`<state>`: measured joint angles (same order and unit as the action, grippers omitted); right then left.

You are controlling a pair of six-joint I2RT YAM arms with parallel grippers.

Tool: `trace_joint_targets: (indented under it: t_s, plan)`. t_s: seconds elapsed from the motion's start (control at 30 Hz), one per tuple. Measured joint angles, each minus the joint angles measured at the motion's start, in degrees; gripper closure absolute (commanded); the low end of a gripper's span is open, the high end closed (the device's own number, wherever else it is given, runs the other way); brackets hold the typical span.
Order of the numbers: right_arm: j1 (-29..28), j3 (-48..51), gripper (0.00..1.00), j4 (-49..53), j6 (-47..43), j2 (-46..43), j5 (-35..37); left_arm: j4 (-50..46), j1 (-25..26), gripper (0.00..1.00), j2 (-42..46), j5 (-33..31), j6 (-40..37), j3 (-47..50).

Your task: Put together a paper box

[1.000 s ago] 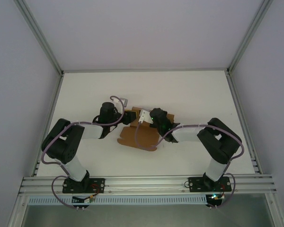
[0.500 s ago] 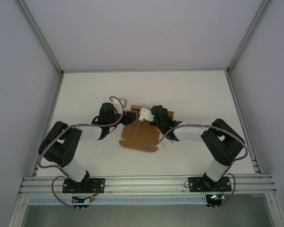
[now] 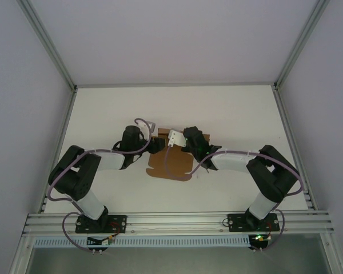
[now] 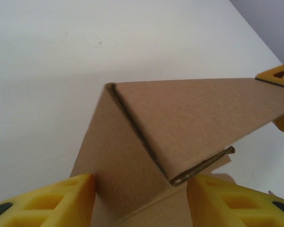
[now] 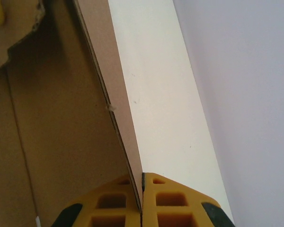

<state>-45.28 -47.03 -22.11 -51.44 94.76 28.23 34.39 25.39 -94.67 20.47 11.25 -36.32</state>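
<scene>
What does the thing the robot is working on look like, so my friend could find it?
Find the white table, then its middle, where the black left arm and right arm reach toward each other. Between their tips lies the paper box, a partly folded cardboard sheet with one flap standing up. It is the only brown thing there.

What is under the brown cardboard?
The white table lies under the cardboard and shows all around it. Whether anything else lies beneath cannot be seen: the cardboard covers that spot.
</scene>
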Motion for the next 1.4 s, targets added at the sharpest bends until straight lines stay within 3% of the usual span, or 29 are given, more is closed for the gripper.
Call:
trace_joint_targets:
  t_s: [0.13,0.3,0.6,0.7,0.77,0.93,1.13,1.27,1.4]
  plan:
    - [0.3,0.0,1.00,0.6,0.5,-0.1,0.7,-0.2,1.4,0.51,-1.2,-2.4,-0.9,-1.1]
    - [0.5,0.2,1.00,2.2,2.8,-0.9,2.2,1.6,1.9,0.69,-4.6,-5.3,0.1,-3.7]
    - [0.3,1.7,1.00,1.7,7.7,-1.7,4.2,4.3,4.0,0.83,-7.0,-12.0,1.6,-5.1]
    - [-0.4,2.5,1.00,0.4,8.0,-1.7,5.5,4.7,4.9,0.81,-7.2,-14.7,1.7,-5.1]
    - [-0.9,2.9,1.00,-0.2,8.6,-1.7,6.5,4.5,5.6,0.70,-7.2,-16.3,1.2,-5.2]
    - [-1.3,3.3,1.00,-0.8,9.5,-1.7,7.2,1.5,6.8,0.68,-7.6,-18.9,-1.2,-6.3]
    - [-1.8,3.4,1.00,-1.0,10.0,-1.7,7.1,-0.5,6.9,0.55,-7.6,-19.6,-3.6,-6.3]
    - [-1.9,3.4,1.00,-0.9,9.9,-1.9,6.0,-2.2,6.8,0.56,-7.6,-18.0,-5.0,-5.8]
    - [-1.8,3.4,1.00,-0.5,9.9,-2.5,3.7,-2.6,6.7,0.65,-6.9,-17.7,-5.4,-3.0]
